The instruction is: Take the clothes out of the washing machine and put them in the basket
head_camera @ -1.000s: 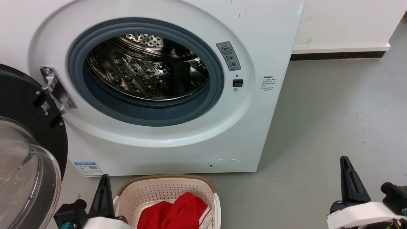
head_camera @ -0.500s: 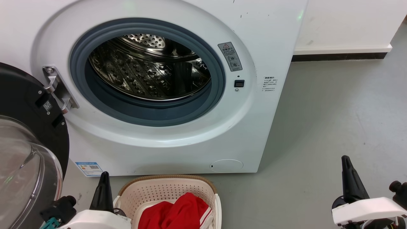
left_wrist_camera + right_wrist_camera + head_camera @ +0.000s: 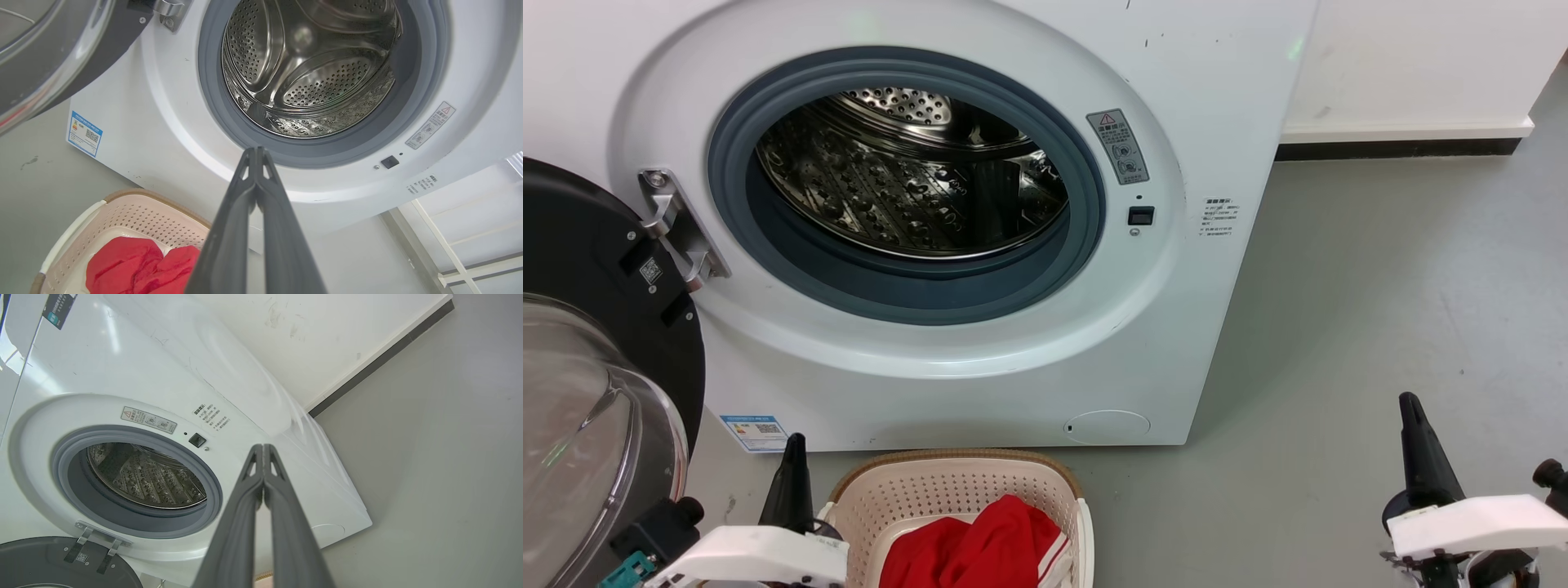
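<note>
White washing machine (image 3: 980, 367) stood far centre, its door (image 3: 605, 269) swung open to the left with the glass bowl facing near-left. The drum (image 3: 907, 188) showed bare perforated steel behind the grey seal (image 3: 1086, 245). Cream basket (image 3: 947, 490) sat on the grey floor (image 3: 1380, 310) just in front of the machine; whether it touched could not be told. Red clothes (image 3: 980, 547) lay bunched inside the basket, with white stripes (image 3: 1052, 557) along their right edge. The left gripper (image 3: 796, 445) hung just left of the basket. In the left wrist view its fingers were pressed together tip to tip, gripping nothing. The right gripper (image 3: 1408, 402) was well off to the right over bare floor, apart from the basket and the machine. In the right wrist view its fingers were likewise pressed together with nothing between them. Far right, a white wall (image 3: 1413, 57) met the floor along a dark skirting (image 3: 1388, 148).
</note>
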